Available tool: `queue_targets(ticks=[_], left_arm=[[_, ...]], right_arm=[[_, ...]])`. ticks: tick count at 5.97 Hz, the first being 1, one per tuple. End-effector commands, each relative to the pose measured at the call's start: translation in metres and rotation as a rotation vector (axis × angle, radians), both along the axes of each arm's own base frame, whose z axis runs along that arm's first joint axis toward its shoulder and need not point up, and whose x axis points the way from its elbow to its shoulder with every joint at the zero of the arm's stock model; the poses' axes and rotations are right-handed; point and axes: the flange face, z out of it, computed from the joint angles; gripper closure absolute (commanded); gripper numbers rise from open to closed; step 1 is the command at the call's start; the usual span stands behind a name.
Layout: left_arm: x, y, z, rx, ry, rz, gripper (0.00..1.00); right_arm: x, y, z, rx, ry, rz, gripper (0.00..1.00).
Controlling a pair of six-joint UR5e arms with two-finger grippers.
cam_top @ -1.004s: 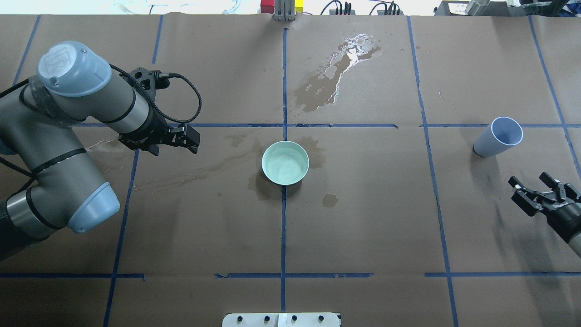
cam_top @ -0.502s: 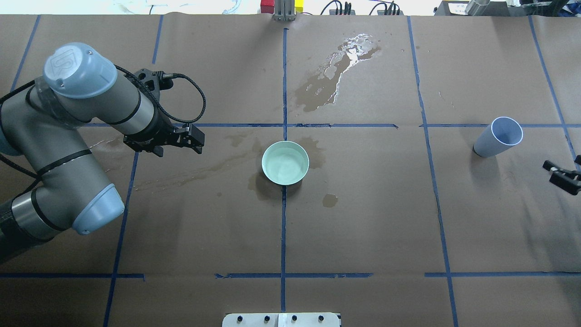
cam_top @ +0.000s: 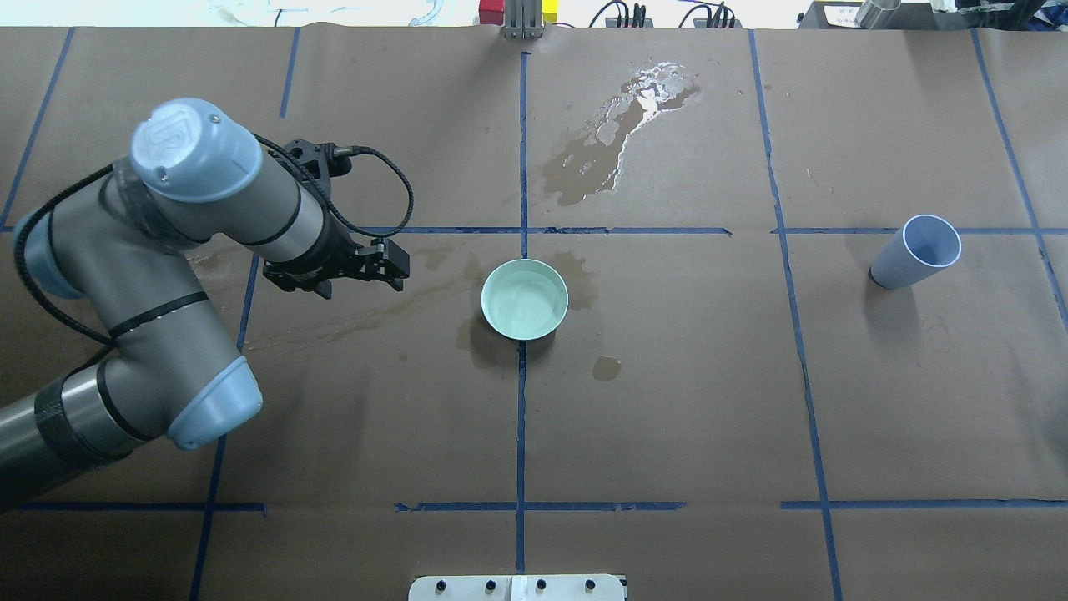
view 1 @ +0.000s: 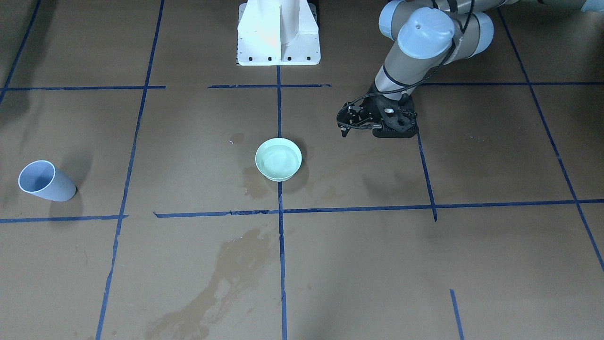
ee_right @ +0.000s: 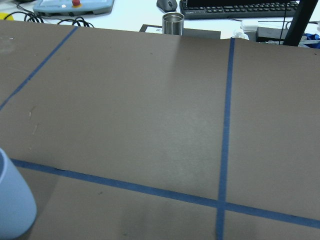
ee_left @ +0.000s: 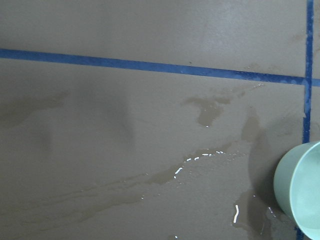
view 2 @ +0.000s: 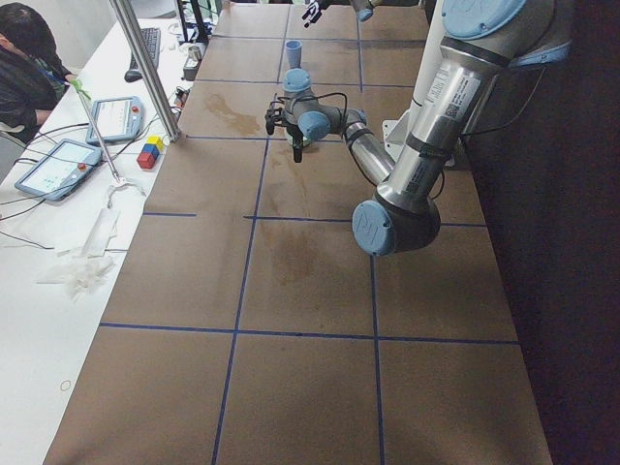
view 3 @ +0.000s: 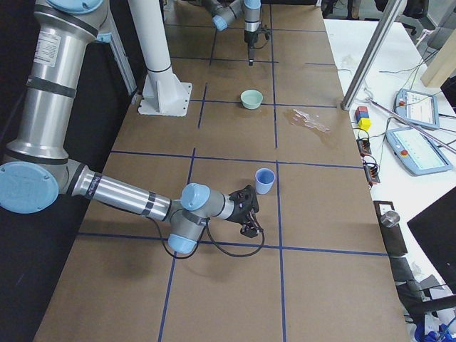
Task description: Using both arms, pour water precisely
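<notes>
Overhead exterior, left to right: left pincer, empty, jaw gap unreadable; just right of it, bowl holding water; well beyond, cup, seemingly empty; beside that, per exterior right, right pincer, grip unreadable too. Pour probably done; left pincer nearing bowl.

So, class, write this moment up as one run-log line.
left gripper: empty, short of bowl | bowl: upright, holds water | cup: upright, ungripped | right gripper: near cup, state unclear

Robotics lab bench.
Arms over paper taped in a blue grid; pendants, keyboard and operator at the side desk.
</notes>
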Motion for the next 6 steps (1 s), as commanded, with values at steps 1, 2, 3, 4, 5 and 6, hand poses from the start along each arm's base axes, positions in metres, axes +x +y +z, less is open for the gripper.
queue_targets(ticks=[1, 2, 3, 4, 5, 6], left_arm=[[0.029, 0.015, -0.03, -0.013, 0.02, -0.051, 0.0], [0.042, 0.014, -0.049, -0.032, 0.038, -0.073, 0.0], [0.061, 0.013, -0.061, -0.043, 0.037, -0.107, 0.0], [0.08, 0.019, -0.061, -0.032, 0.043, -0.136, 0.0], [0.089, 0.017, -0.06, -0.033, 0.055, -0.142, 0.0], [0.095, 0.022, -0.056, -0.033, 0.046, -0.141, 0.0]], right_arm=[[0.058, -0.009, 0.011, -0.125, 0.026, -0.085, 0.0], [0.07, -0.004, 0.024, -0.195, 0.017, -0.168, 0.0], [0.086, 0.001, 0.026, -0.216, -0.007, -0.209, 0.0], [0.081, -0.001, 0.016, -0.272, -0.049, -0.246, 0.0], [0.08, -0.006, 0.004, -0.342, -0.05, -0.261, 0.0], [0.082, -0.009, -0.01, -0.38, -0.005, -0.324, 0.0]])
